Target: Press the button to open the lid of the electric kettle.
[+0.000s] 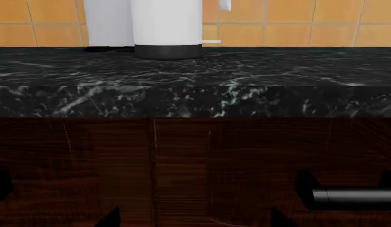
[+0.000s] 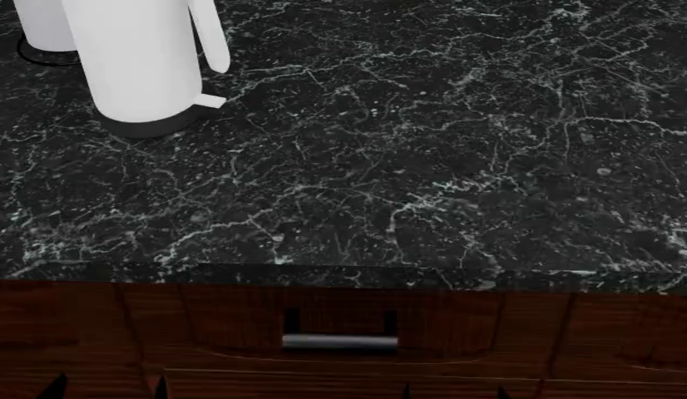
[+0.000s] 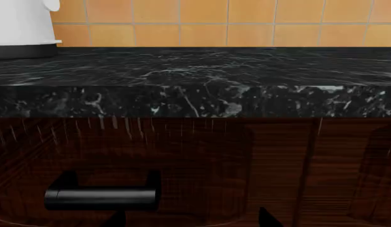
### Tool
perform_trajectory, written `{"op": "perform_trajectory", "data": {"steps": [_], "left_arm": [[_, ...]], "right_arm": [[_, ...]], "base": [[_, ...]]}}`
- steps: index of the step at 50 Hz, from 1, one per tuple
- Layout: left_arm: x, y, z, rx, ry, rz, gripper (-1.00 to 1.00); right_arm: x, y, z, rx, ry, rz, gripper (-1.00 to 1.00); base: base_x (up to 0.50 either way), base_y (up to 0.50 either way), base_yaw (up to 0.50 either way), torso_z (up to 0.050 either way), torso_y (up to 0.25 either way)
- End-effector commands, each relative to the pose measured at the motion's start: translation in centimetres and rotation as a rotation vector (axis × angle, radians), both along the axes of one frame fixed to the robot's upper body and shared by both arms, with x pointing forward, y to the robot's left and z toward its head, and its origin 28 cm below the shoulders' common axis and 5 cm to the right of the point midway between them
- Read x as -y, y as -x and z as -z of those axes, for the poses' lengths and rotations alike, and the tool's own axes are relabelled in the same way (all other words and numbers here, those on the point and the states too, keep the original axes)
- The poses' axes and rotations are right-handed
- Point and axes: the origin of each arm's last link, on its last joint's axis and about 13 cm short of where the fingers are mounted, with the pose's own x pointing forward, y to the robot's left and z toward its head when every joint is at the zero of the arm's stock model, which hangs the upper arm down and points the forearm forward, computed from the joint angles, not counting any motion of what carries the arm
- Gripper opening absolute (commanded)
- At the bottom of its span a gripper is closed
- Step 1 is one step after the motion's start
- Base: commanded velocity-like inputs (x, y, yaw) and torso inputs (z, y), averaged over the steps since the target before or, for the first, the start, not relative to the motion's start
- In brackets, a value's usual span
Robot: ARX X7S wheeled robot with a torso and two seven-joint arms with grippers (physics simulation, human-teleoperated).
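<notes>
The electric kettle (image 2: 133, 58) stands at the far left of the black marble counter (image 2: 432, 166). It is a tall white jug with a dark base ring, a slim side handle (image 2: 216, 37) and a small white tab (image 2: 210, 101) low on its side. Its top is cut off by every view, so the lid is out of view. The kettle also shows in the left wrist view (image 1: 167, 26) and the right wrist view (image 3: 22, 23). My left gripper (image 2: 107, 389) (image 1: 195, 220) and right gripper (image 2: 455, 392) (image 3: 194, 220) are open and empty. Both are low in front of the cabinet, below the counter's edge and well short of the kettle.
A plain white handleless cylinder (image 2: 38, 25) (image 1: 107, 21) stands just behind the kettle. Dark wooden drawer fronts (image 2: 210, 324) run below the counter, with a metal bar handle (image 2: 339, 340) (image 1: 353, 195) (image 3: 101, 196) between my grippers. An orange tiled wall (image 3: 246, 21) backs the counter.
</notes>
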Motion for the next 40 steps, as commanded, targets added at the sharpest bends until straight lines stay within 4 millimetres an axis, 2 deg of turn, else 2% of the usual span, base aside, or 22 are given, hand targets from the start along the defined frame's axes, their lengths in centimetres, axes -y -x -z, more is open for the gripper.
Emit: {"op": "perform_trajectory", "data": {"steps": [1, 6, 10, 11, 12, 18, 20, 21, 24, 25, 31, 35, 40], "left_arm": [[0.0, 0.0, -0.1, 0.0, 0.0, 0.0, 1.0], [0.0, 0.2, 0.1, 0.029, -0.005, 0.034, 1.0], [-0.2, 0.6, -0.3, 0.065, 0.0, 0.059, 1.0], [5.9, -0.2, 10.3, -0.396, 0.122, 0.273, 1.0], [0.0, 0.0, 0.0, 0.0, 0.0, 0.0, 1.0], [0.1, -0.2, 0.0, 0.014, -0.055, -0.018, 1.0], [0.1, -0.1, -0.3, 0.044, -0.043, -0.002, 1.0], [0.0, -0.3, -1.5, 0.089, -0.049, -0.017, 1.0], [-0.6, -0.4, -2.8, 0.136, -0.057, -0.044, 1.0], [-0.7, 0.0, -4.0, 0.184, -0.059, -0.052, 1.0], [-1.2, 1.0, -12.9, 0.408, -0.065, -0.074, 1.0], [-1.3, 1.9, -15.8, 0.493, -0.076, -0.078, 1.0], [-1.3, 2.2, -16.4, 0.526, -0.081, -0.08, 1.0]], "right_arm": [[-0.1, 0.0, 0.0, 0.0, 0.0, 0.0, 1.0], [0.0, -0.2, 0.0, 0.019, 0.018, 0.003, 1.0], [0.0, -0.2, -0.1, 0.028, 0.015, 0.003, 1.0], [-1.4, 0.6, 11.5, -0.333, -0.038, -0.002, 1.0], [0.0, 0.0, 0.0, 0.0, 0.0, 0.0, 1.0], [0.0, 0.1, -0.1, 0.0, -0.022, 0.017, 1.0], [0.0, 0.1, -0.8, 0.037, -0.024, 0.012, 1.0], [0.0, 0.5, -2.8, 0.098, 0.012, 0.02, 1.0], [0.3, 1.1, -6.2, 0.194, 0.006, 0.022, 1.0], [0.4, 1.6, -8.1, 0.262, 0.014, 0.027, 1.0], [0.5, 2.8, -15.6, 0.451, 0.031, 0.015, 1.0], [0.2, 3.8, -17.7, 0.525, 0.038, 0.013, 1.0], [-0.1, 4.1, -18.4, 0.547, 0.048, 0.004, 1.0]], "base": [[0.0, 0.0, 0.0, 0.0, 0.0], [0.0, 0.0, 0.0, 0.0, 0.0], [0.0, 0.0, 0.0, 0.041, 0.0], [0.0, 0.0, 0.0, -0.013, 0.0], [0.0, 0.0, 0.0, 0.0, 0.0], [0.0, 0.0, 0.0, -0.007, 0.0], [0.0, 0.0, 0.0, -0.013, 0.0], [0.0, 0.0, 0.0, -0.012, 0.0], [0.0, 0.0, 0.0, -0.012, 0.0], [0.33, 0.0, 0.0, -0.012, 0.0], [0.45, 0.0, 0.0, -0.012, 0.0], [0.5, 0.0, 0.0, -0.012, 0.0], [0.1, 0.0, 0.0, -0.012, 0.0]]}}
